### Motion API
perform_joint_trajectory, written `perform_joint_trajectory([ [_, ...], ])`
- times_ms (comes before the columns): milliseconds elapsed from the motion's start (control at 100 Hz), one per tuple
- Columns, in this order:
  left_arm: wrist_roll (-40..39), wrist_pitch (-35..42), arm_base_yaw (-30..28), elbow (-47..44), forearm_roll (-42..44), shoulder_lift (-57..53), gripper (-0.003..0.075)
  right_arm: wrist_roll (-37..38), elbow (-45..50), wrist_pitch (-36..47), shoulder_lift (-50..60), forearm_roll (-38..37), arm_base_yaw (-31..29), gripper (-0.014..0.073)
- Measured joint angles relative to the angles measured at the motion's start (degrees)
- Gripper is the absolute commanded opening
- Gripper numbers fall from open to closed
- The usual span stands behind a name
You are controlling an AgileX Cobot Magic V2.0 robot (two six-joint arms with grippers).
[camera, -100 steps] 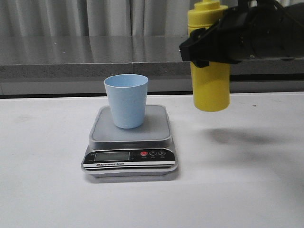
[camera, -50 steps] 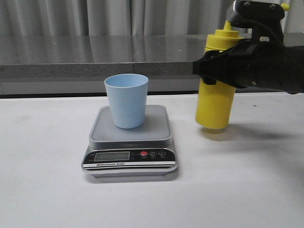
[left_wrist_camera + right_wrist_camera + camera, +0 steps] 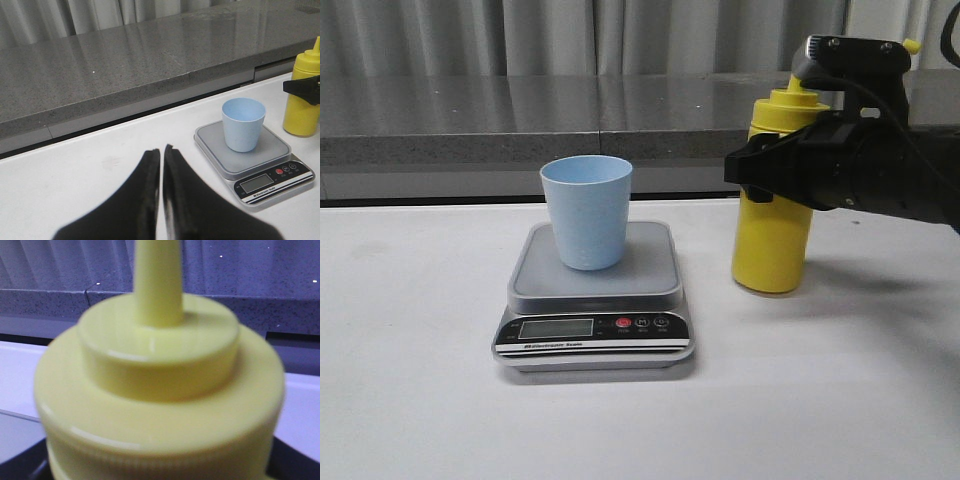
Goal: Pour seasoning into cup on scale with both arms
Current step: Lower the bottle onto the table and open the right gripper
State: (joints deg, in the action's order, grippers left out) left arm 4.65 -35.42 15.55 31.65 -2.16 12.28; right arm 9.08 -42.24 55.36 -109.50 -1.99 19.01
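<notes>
The pale blue cup (image 3: pixel 585 210) stands upright on the silver scale (image 3: pixel 595 290) in the middle of the table. The yellow seasoning bottle (image 3: pixel 772 240) stands upright on the table just right of the scale, its base on the surface. My right gripper (image 3: pixel 775 170) is shut around the bottle's upper body. In the right wrist view the bottle's shoulder and nozzle (image 3: pixel 160 380) fill the picture. My left gripper (image 3: pixel 162 152) is shut and empty above the table, well left of the scale (image 3: pixel 255 160) and cup (image 3: pixel 243 122). It is out of the front view.
A grey stone ledge (image 3: pixel 520 120) runs along the back of the white table (image 3: pixel 420 400), with curtains behind it. The scale's display and red button (image 3: pixel 622 323) face the front edge.
My right gripper has come down with the bottle, from hanging above the table to standing on it, right of the scale. The cup and scale have not moved.
</notes>
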Motion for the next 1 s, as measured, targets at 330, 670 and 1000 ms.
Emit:
perform_joint_trajectory([
  [330,0.0,0.0,0.0,0.0,0.0,0.0,0.0011,0.0,0.0,-1.4,-0.3,-1.4,0.0,0.0634],
  [670,0.0,0.0,0.0,0.0,0.0,0.0,0.0011,0.0,6.5,-3.5,7.3,-3.7,0.0,0.0634],
  [1000,0.0,0.0,0.0,0.0,0.0,0.0,0.0011,0.0,15.1,-11.2,20.5,-3.8,0.0,0.0517],
])
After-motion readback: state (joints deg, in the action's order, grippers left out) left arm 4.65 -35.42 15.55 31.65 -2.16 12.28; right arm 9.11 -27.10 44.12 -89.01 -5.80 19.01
